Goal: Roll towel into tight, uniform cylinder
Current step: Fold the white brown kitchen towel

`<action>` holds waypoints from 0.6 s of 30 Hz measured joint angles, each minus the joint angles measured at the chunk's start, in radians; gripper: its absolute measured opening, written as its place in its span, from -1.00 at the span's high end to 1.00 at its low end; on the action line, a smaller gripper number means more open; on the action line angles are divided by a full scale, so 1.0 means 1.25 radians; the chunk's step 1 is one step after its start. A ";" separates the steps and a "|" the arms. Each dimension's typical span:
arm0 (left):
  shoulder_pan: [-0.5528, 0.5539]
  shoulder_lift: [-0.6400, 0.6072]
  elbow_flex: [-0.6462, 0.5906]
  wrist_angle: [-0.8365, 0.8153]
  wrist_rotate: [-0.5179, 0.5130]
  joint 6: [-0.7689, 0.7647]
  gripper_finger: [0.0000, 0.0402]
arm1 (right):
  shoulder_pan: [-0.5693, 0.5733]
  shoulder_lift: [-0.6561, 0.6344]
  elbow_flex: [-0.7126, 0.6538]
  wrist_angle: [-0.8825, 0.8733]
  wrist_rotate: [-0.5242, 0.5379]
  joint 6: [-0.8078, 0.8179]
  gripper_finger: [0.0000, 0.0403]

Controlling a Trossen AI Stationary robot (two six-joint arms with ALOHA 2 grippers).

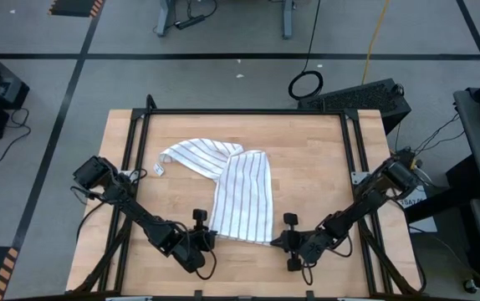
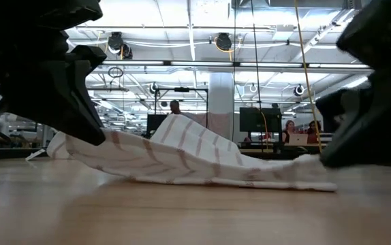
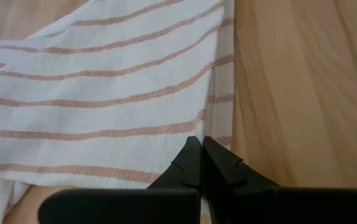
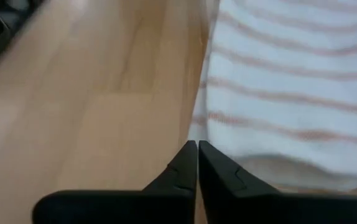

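The pinstriped towel [image 1: 238, 194] lies loosely folded mid-bench [image 1: 315, 159], unrolled. My left tool [image 1: 200, 240] and right tool [image 1: 289, 242] sit fully closed at its near corners, holding nothing I can confirm. Limp, light cloth; I'd pinch both near corners.

Towel [image 1: 238, 194] on table [image 1: 315, 176], between left gripper [image 1: 209, 240] and right gripper [image 1: 278, 242].

Light: bright, even, from ceiling lamps [image 2: 223, 42] overhead.
Glare: ceiling washed out in low view.
Blur: right wrist view soft.
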 joint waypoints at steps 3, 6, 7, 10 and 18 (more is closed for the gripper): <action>0.000 0.000 0.000 0.005 0.000 0.000 0.97 | 0.006 -0.047 0.000 -0.065 0.018 0.001 0.85; 0.000 0.000 0.000 0.014 0.000 0.000 0.97 | 0.013 -0.082 0.001 -0.111 0.025 -0.002 0.73; 0.000 0.000 0.000 0.014 0.000 0.000 0.97 | 0.017 -0.085 0.001 -0.119 0.025 -0.007 0.69; 0.000 -0.001 0.000 0.014 0.000 0.000 0.96 | 0.028 -0.085 0.001 -0.127 0.015 -0.013 0.55; 0.000 -0.001 0.000 0.014 0.000 0.002 0.96 | 0.043 -0.080 0.001 -0.129 0.066 -0.014 0.14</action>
